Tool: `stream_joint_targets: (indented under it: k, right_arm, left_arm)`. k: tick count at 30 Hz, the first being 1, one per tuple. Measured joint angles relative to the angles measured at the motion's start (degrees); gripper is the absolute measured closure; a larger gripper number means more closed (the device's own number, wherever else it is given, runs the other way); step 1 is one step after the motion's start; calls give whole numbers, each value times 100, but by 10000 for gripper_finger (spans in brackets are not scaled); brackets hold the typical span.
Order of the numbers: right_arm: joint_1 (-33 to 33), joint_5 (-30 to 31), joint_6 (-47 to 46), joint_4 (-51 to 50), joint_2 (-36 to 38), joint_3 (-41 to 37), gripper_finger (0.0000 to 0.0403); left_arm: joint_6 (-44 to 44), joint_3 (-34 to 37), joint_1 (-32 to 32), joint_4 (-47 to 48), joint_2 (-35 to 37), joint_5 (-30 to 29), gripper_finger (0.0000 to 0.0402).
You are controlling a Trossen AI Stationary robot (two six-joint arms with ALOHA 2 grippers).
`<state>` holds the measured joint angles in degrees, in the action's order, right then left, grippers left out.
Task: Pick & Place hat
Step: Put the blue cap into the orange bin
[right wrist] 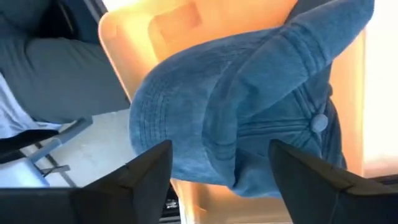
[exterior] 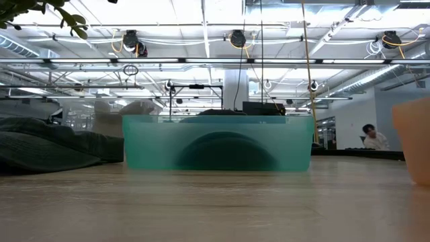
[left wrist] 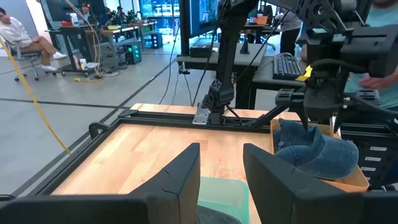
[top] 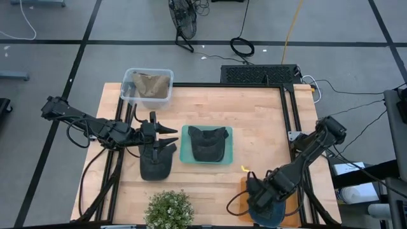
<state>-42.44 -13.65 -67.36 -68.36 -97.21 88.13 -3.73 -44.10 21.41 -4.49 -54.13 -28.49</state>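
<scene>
Blue denim hat (right wrist: 249,112) lies in the orange bin (top: 245,186) at the lower right of the table (top: 261,127), the open right pincer (right wrist: 224,168) over it. Left pincer (top: 166,138), half-open, hovers above a dark hat (top: 156,162).

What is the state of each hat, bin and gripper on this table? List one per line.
Blue hat: lying in the orange bin, not gripped.
Black hat: in the green bin.
Dark hat: flat on the table.
Clear bin: holds a tan hat.
Right gripper: open above the blue hat.
Left gripper: part open, empty.
</scene>
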Motion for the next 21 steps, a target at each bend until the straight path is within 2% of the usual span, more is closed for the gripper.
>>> stream_joint_targets:
  k: [7, 15, 21]
  right_arm:
    - [-34, 38, -63, 81, -246, -1, 135]
    - [-39, 326, 253, 43, -385, -224, 158]
    - [-44, 328, 363, 32, -380, -412, 189]
  left_arm:
    - [0, 0, 0, 0, 0, 6, 270]
    - [-4, 0, 2, 0, 0, 17, 270]
    - [-7, 0, 2, -2, 0, 17, 270]
